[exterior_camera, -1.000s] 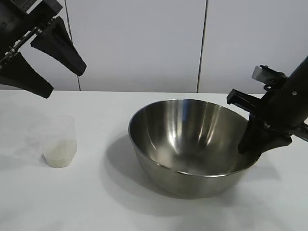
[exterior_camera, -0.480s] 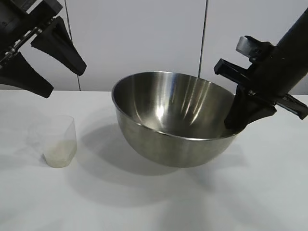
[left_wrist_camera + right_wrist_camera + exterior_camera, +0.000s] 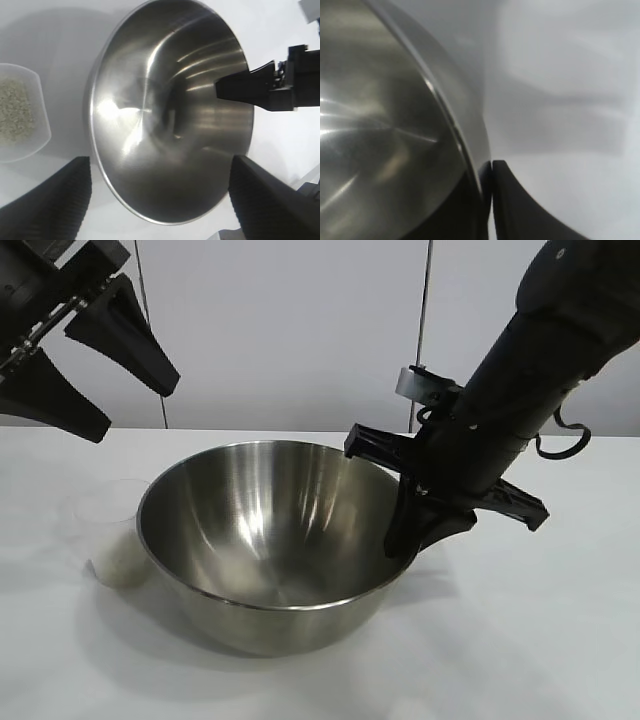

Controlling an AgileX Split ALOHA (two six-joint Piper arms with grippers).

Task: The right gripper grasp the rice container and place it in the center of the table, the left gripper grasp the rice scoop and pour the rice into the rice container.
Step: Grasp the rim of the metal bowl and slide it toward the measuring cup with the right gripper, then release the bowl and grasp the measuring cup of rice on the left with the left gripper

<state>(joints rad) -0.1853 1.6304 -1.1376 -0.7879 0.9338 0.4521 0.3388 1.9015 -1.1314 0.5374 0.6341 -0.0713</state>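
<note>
A large steel mixing bowl sits near the middle of the white table, tilted. The right gripper pinches the bowl's rim on the side away from the cup, one finger inside, one outside. Just beside the bowl's opposite side stands a frosted plastic measuring cup of rice — almost touching. Best to level the bowl gently and let go only once it rests flat, clear of the cup. Above the cup, the left gripper hangs with jaws spread wide, empty.

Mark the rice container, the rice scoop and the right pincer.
rice container (image 3: 250, 515), exterior view, inner wall.
rice scoop (image 3: 22, 115), left wrist view, the rice inside.
right pincer (image 3: 405, 535), exterior view, fingertips clamped on the container's rim.
</note>
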